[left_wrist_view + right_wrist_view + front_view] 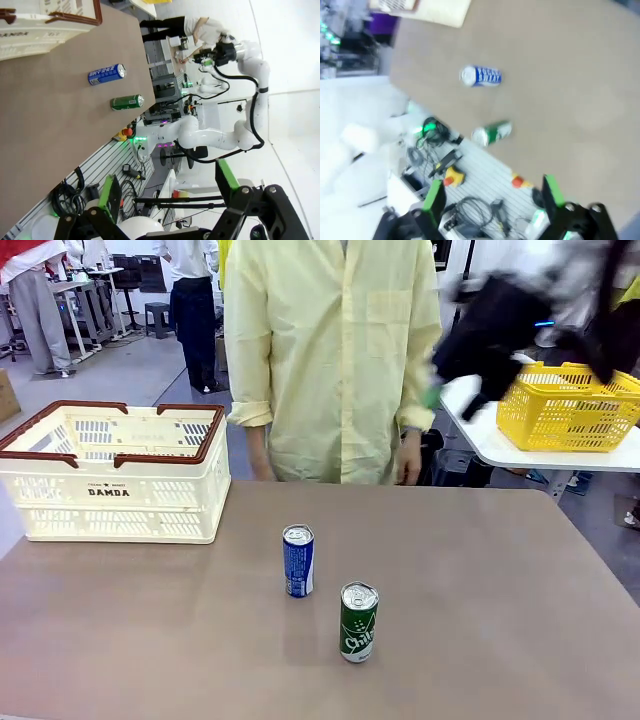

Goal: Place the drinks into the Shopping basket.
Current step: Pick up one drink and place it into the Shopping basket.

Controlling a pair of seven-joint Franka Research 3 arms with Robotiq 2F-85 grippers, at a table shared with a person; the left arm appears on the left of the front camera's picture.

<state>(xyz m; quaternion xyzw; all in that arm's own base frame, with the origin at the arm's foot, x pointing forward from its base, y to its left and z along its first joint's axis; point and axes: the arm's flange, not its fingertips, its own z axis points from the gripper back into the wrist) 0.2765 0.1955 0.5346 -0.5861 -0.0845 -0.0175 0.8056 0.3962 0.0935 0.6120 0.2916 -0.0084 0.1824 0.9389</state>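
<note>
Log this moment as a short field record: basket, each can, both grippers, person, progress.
Shopping basket: on the table, far left; no can visible inside
blue can: upright, mid-table, outside the basket
green can: upright, nearer the robot's side than the blue can, apart from it
left gripper: fingers open, holding nothing, away from the cans
right gripper: fingers open, holding nothing, above the table, picture blurred
person: standing at the table's far edge
progress: neither can in the basket yet
</note>
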